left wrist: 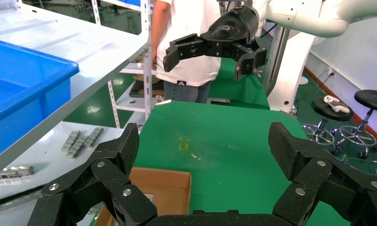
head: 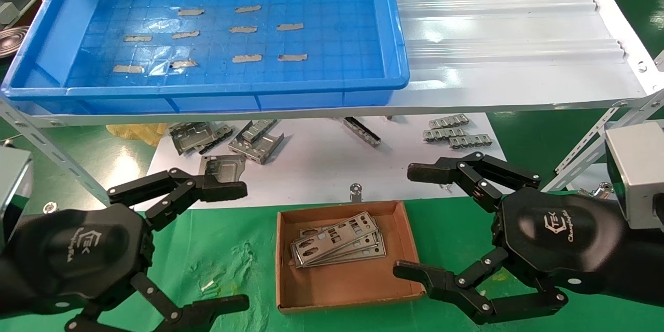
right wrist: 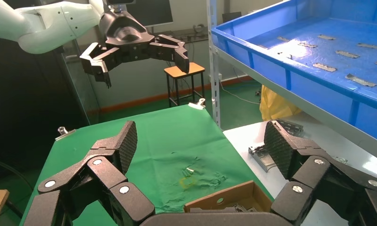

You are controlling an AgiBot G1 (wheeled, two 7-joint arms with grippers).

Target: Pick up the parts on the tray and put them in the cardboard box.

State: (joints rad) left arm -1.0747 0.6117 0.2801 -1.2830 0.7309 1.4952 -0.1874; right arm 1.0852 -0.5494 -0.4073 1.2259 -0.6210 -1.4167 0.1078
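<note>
The blue tray (head: 62, 26) stands on the upper white shelf and holds only bits of grey tape (head: 247, 58); no parts lie in it. Several silver parts (head: 337, 244) are stacked in the brown cardboard box (head: 288, 290) on the green cloth. My left gripper (head: 236, 246) is open and empty, to the left of the box. My right gripper (head: 412, 220) is open and empty, at the box's right side. In the left wrist view my left gripper (left wrist: 203, 146) is above the cloth by the box (left wrist: 170, 186). In the right wrist view my right gripper (right wrist: 198, 143) is above the box's corner (right wrist: 233, 195).
Thicker grey metal brackets (head: 257, 140) and small grey strips (head: 456, 132) lie on the lower white board (head: 321, 166) under the shelf. The shelf's metal legs (head: 46, 150) stand at both sides. A person (left wrist: 186, 47) stands beyond the table.
</note>
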